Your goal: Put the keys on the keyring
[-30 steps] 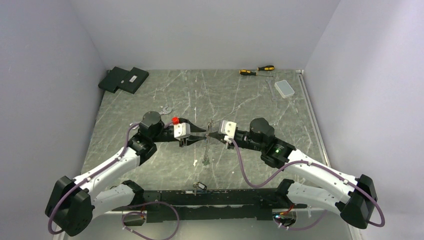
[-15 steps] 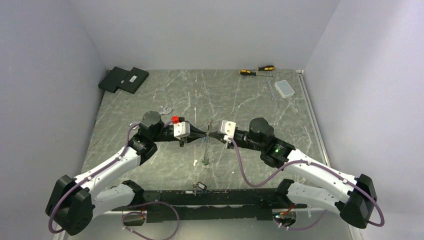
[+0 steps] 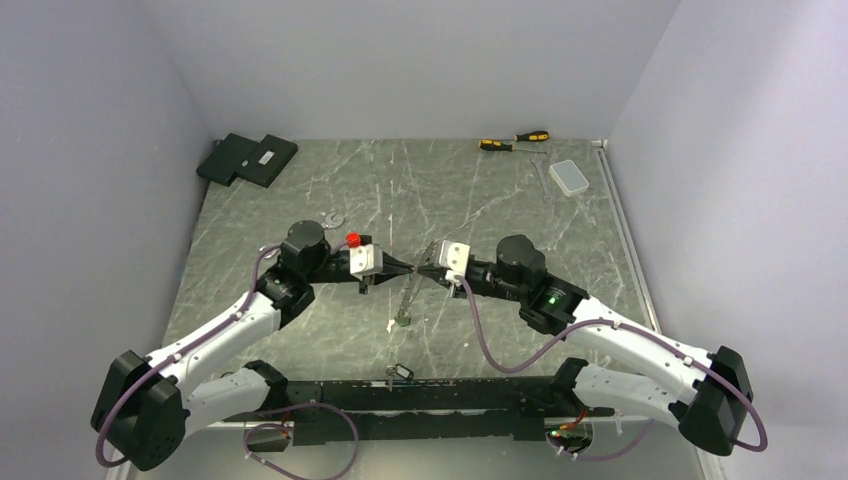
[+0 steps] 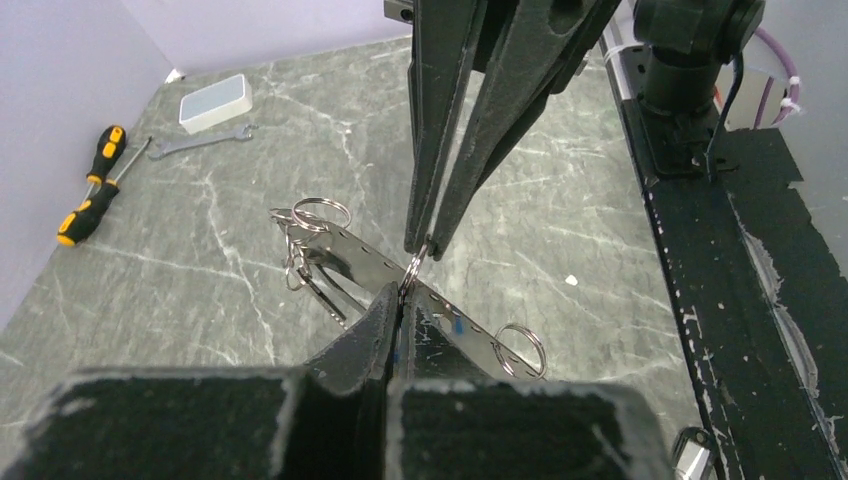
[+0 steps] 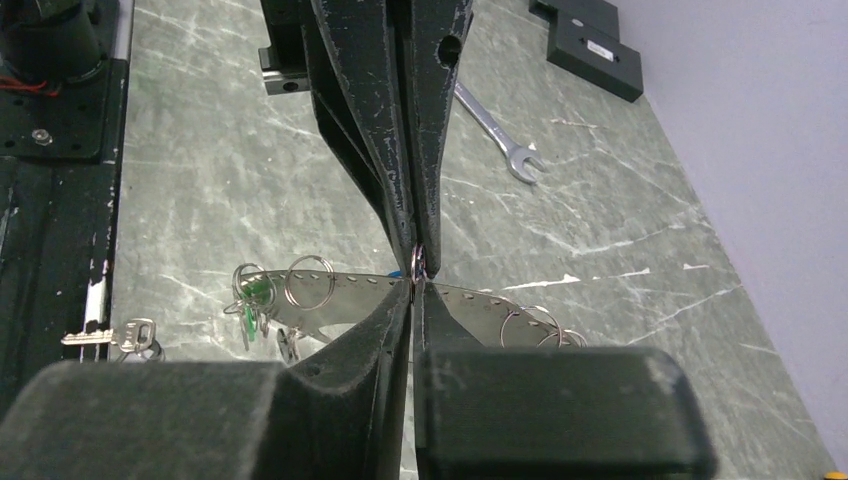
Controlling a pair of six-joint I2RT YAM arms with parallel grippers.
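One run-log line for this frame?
left gripper: shut on keyring | right gripper: just opening at keyring | tips: facing, nearly touching | green key: at keyring's end

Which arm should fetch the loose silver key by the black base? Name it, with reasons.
Probably right: the right pincer has the silver key in its wrist view, while the left pincer pinches the small ring.

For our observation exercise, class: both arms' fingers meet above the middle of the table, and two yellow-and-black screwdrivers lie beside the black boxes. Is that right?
Not quite. The top external view shows the screwdrivers near the clear plastic box at the far right, not the black boxes. The rest stands.
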